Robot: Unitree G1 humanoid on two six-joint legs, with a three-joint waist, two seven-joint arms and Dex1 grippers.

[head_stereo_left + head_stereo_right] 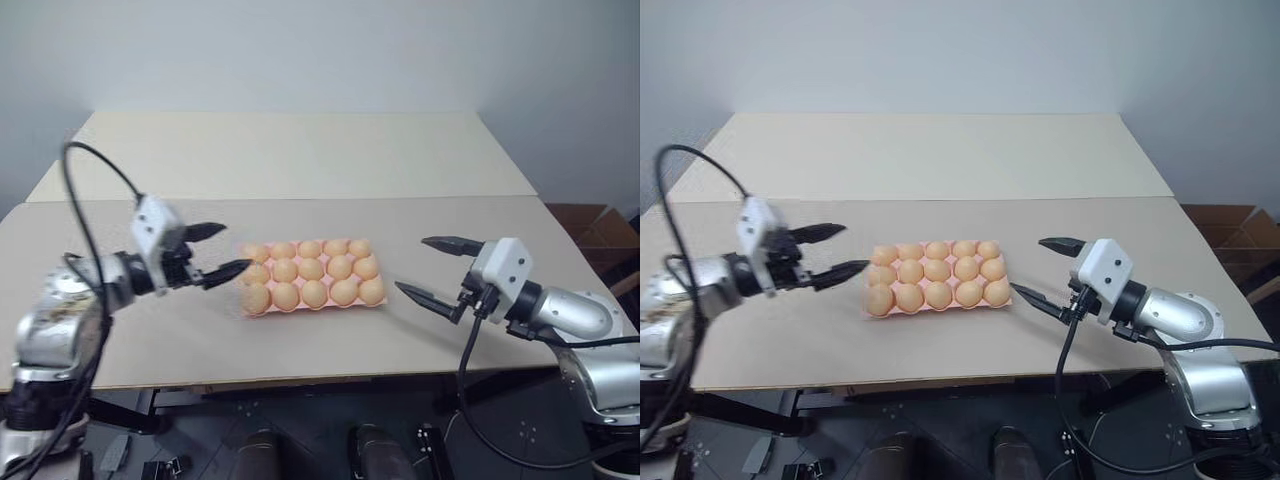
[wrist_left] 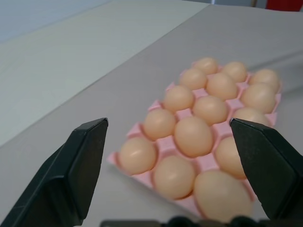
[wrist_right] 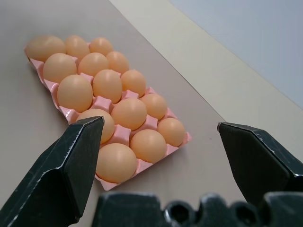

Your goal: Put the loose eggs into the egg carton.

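Carton full, all fifteen eggs seated. Left gripper and right gripper fingers wide open, empty. Next: probably just retreat.

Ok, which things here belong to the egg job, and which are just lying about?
Job:
- eggs, all seated in cups
- pink egg carton
- left gripper, empty
- right gripper, empty

Lying about:
- cardboard box beyond the table

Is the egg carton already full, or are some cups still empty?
Full. The egg carton holds three rows of five eggs, one in every cup; no bare cup shows, and no egg lies on the table.
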